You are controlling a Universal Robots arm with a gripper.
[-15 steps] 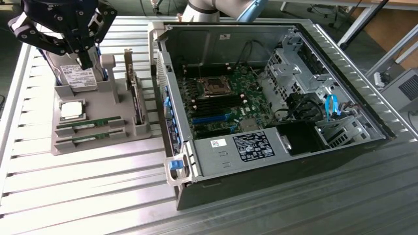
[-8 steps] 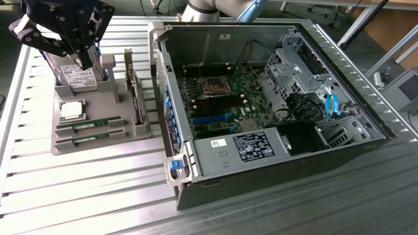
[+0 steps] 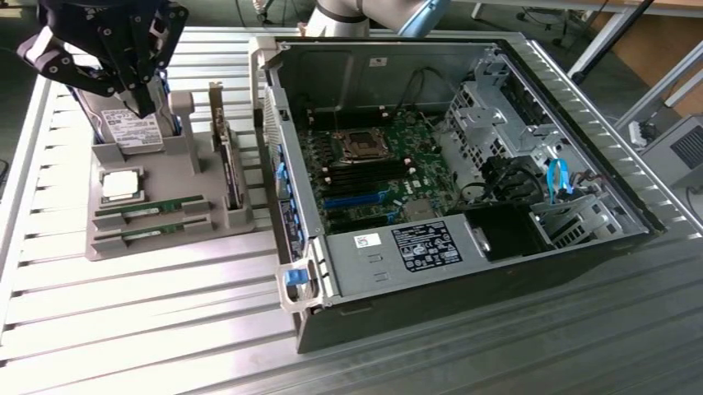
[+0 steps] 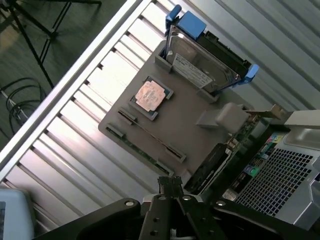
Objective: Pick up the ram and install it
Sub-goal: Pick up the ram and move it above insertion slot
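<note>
Two ram sticks (image 3: pixel 150 207) (image 3: pixel 147 233) lie side by side in slots at the near end of a grey holder (image 3: pixel 165 177). In the wrist view they appear edge-on as thin green strips (image 4: pixel 152 136) (image 4: pixel 141 152). My gripper (image 3: pixel 145 105) hangs high above the holder's near end, nearly over the ram, well apart from the hard drive. Its black fingers are shut with nothing between them; in the wrist view the gripper (image 4: pixel 170 186) points down beside the holder (image 4: pixel 190 115).
The holder also carries a square processor chip (image 3: pixel 121 183) and an upright expansion card (image 3: pixel 227 169). At the exterior view's right lies an open computer case (image 3: pixel 615 189), with its motherboard (image 3: pixel 368 169) and black memory slots (image 3: pixel 354 174) exposed. Everything rests on a ribbed metal table (image 3: pixel 143 321).
</note>
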